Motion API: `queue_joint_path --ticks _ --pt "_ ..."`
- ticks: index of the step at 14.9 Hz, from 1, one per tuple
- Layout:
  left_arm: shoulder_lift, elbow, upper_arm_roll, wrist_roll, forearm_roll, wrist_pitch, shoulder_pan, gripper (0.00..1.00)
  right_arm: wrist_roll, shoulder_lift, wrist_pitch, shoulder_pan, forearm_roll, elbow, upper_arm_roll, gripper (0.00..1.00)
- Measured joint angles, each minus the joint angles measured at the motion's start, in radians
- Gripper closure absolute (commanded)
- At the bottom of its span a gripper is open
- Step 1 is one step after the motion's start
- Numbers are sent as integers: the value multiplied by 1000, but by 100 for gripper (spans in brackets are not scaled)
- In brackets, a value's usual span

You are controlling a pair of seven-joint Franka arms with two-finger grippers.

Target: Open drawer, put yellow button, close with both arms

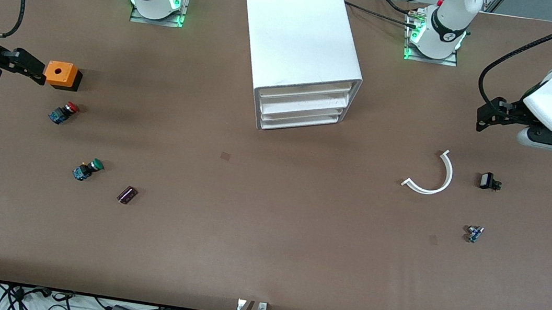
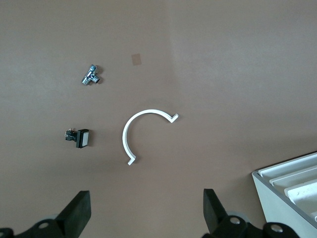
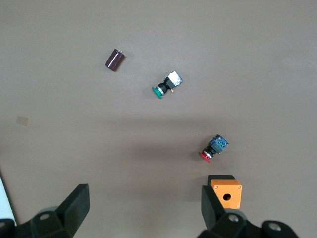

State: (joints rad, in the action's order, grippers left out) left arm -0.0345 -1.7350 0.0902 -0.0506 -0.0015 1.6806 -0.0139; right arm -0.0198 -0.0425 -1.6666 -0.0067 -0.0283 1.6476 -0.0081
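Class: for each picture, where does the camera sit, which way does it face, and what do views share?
Front view: high across the table, facing both arm bases; shows white cabinet, left end effector, right end effector.
Left wrist view: on the left wrist, looking down; own open fingers frame a white curved strip.
Right wrist view: on the right wrist, looking down; own open fingers, an orange box behind the right-hand one's tip.
Shared: front and left wrist show the curved strip; front and right wrist, the orange box.
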Motion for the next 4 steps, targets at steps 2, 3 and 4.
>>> queue_joint_path --ticks 2,3,4 --pt "0 0 0 0 0 0 0 0 0 2 2 0 0 5 0 0" --pt "0 0 0 0 0 0 0 0 0 6 2 0 0 10 0 0" --pt "0 0 1 0 0 0 0 0 0 12 2 0 0 20 0 0"
